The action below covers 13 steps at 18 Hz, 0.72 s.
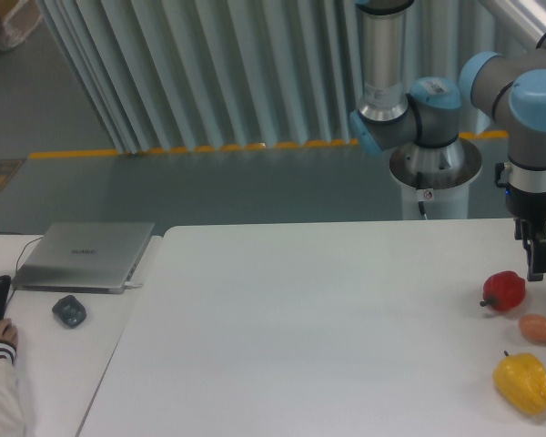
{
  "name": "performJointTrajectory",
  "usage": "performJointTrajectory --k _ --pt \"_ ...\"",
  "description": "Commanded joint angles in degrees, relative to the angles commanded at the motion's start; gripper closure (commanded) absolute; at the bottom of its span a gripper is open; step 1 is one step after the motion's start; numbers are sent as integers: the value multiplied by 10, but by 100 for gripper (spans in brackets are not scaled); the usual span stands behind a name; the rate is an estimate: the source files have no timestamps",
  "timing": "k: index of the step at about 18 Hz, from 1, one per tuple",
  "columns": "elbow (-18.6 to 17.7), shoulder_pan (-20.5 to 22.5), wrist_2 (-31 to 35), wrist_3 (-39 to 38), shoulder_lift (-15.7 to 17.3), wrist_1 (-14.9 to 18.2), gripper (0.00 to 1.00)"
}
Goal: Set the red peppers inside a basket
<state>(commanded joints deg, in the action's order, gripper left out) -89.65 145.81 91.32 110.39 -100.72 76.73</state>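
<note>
Hovering just above and right of the red pepper (504,290), gripper (536,259) pointing down at the frame's edge, fingers partly cut off, so spread or pressed together, cannot tell. Lying on the white table (300,328), stem pointing left. Just below-right of it, an orange-brown egg shape (537,328); further below, yellow pepper (524,382).

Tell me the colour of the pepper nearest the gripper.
Red, glossy with a dark stem; the camera view shows it.
</note>
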Motion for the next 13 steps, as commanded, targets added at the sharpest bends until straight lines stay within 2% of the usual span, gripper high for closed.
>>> performJointTrajectory --k 6,11,13 --pt "-3 8 4 -3 4 1 0" --pt "-9 18 5 -77 16 5 0" --pt "-25 20 5 -88 20 4 0"
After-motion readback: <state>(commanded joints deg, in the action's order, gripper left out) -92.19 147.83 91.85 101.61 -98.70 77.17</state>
